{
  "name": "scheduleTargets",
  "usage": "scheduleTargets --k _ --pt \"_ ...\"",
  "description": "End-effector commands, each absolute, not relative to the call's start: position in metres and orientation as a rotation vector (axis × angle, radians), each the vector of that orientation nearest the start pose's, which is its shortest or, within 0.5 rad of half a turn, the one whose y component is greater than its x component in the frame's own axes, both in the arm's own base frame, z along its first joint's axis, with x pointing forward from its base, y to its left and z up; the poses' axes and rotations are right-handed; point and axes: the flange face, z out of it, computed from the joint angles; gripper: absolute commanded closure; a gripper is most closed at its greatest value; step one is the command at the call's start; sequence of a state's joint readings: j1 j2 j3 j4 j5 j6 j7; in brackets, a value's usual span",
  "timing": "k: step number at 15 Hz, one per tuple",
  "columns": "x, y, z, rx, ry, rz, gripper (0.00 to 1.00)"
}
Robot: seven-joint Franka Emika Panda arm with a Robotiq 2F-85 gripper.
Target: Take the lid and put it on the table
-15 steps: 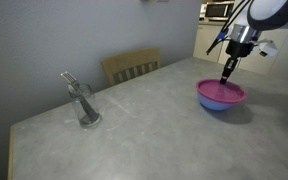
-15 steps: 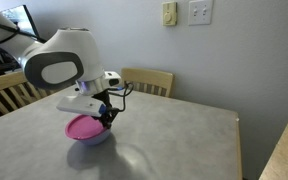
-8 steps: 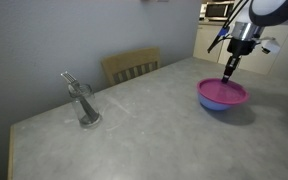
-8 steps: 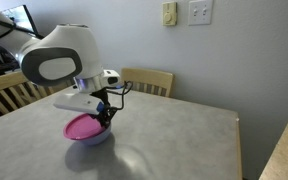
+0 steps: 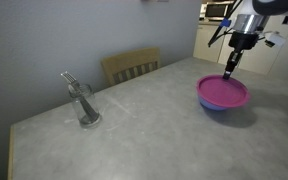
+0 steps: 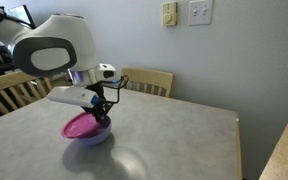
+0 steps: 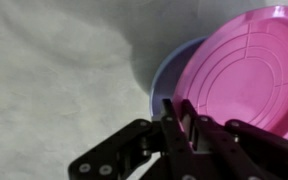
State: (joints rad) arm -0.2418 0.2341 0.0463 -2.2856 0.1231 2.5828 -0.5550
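Observation:
The magenta-pink lid (image 5: 224, 92) is pinched at its far rim by my gripper (image 5: 229, 72), and it is tilted up off the blue-violet bowl (image 5: 216, 106). In an exterior view the lid (image 6: 80, 124) leans over the bowl (image 6: 92, 136) under my gripper (image 6: 102, 114). In the wrist view the lid (image 7: 244, 70) fills the upper right, the bowl's rim (image 7: 166, 72) shows beyond its left edge, and my gripper fingers (image 7: 178, 112) are shut on the lid's edge. The grey speckled table (image 5: 144, 130) lies below.
A clear glass with a utensil in it (image 5: 82, 104) stands on the table's far left. A wooden chair (image 5: 131, 66) sits behind the table; it also shows in an exterior view (image 6: 148, 80). Another chair (image 6: 6, 92) stands at the side.
My gripper has risen a little with the lid. The lid's held edge has lifted and tilted off the bowl.

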Motion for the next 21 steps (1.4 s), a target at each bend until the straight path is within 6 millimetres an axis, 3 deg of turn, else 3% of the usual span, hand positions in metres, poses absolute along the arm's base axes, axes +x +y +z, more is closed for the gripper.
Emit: scheduleTargets --k 1,11,21 --pt "0.524 -0.099 0.264 -3.003 -0.385 -0.119 0.97" --pt "0.524 -0.078 0.261 -2.811 -0.361 0.021 0.97" --pt "0.531 -0.014 0.246 -2.82 -0.539 0.099 0.97"
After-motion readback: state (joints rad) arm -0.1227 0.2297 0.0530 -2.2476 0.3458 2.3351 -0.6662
